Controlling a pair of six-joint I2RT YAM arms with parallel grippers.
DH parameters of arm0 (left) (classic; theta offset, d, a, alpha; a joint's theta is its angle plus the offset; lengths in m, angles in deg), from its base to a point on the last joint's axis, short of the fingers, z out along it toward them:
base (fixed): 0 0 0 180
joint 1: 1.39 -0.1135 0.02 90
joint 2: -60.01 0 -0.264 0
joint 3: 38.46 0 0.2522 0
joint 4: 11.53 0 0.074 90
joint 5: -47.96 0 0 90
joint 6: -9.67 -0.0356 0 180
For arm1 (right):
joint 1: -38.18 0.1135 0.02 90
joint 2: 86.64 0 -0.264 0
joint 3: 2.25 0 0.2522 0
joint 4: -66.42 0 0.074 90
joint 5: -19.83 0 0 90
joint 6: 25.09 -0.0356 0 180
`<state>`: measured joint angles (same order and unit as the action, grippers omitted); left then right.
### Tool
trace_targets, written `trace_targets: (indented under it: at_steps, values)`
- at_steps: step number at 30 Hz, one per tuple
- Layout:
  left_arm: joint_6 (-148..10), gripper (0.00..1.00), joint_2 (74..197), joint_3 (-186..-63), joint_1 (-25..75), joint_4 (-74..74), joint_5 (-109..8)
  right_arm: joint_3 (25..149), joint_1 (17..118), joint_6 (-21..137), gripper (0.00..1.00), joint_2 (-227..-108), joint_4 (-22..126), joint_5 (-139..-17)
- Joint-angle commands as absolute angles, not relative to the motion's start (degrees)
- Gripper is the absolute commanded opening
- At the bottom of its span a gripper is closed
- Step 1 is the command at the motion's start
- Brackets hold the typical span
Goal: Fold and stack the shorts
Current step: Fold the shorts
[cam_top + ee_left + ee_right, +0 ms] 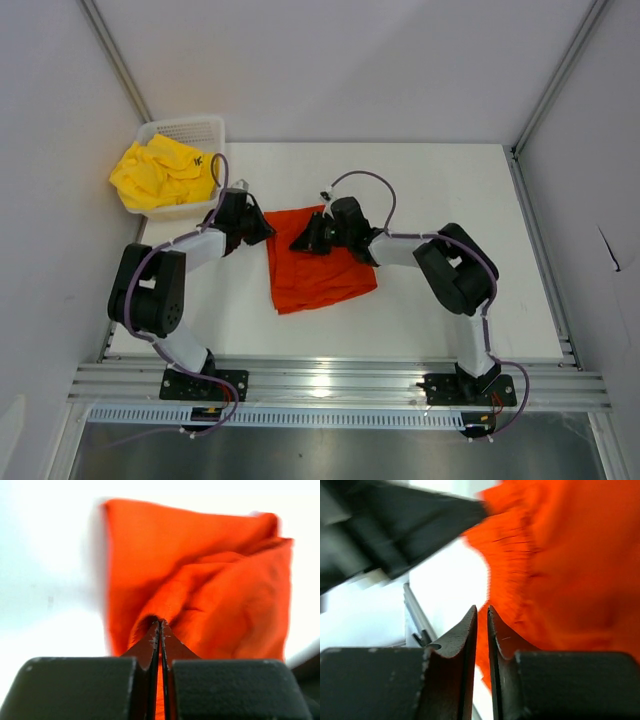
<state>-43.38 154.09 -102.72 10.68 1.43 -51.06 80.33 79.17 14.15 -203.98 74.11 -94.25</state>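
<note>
The orange-red shorts (pixel 325 272) lie partly folded on the white table (pixel 450 180), between the two arms. My left gripper (pixel 266 230) sits at their upper left corner. In the left wrist view it (pixel 160 622) is shut on a pinch of the orange-red fabric (pixel 210 580). My right gripper (pixel 300 243) hovers over the shorts' top edge, close to the left one. Its jaws (pixel 481 609) stand a narrow gap apart, holding nothing, with the orange-red fabric (pixel 570 570) just beyond and to the right. The yellow shorts (pixel 160 172) lie crumpled in the basket.
The white mesh basket (pixel 185 124) stands at the table's back left corner. An aluminium rail (pixel 340 380) carrying both arm bases runs along the near edge. Grey walls close in the sides. The left arm's dark, blurred body (pixel 395 525) fills the upper left of the right wrist view.
</note>
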Motion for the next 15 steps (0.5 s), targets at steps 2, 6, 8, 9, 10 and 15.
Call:
trace_targets:
  at_steps: [2,6,8,9,10,15]
  values:
    - [-45.4,0.0,157.7,-104.2,9.3,1.1,-49.3,79.5,80.2,15.3,0.16,-199.5,76.0,-95.9]
    - [-45.4,0.0,158.7,-104.3,9.3,1.1,-49.1,78.7,82.4,14.6,0.16,-201.9,77.1,-96.5]
    - [-45.2,0.0,158.4,-104.6,9.2,1.5,-48.7,79.1,83.1,14.5,0.16,-204.6,76.1,-95.4]
    - [-45.4,0.0,158.4,-104.9,9.2,1.8,-48.4,79.0,83.6,14.0,0.16,-205.3,76.1,-95.1]
    - [-45.4,0.0,158.6,-105.6,9.2,1.8,-48.5,78.8,83.8,13.8,0.16,-206.7,76.2,-94.1]
    - [-45.6,0.0,157.8,-106.7,8.4,3.6,-49.3,77.9,86.2,14.7,0.15,-208.4,74.7,-91.1]
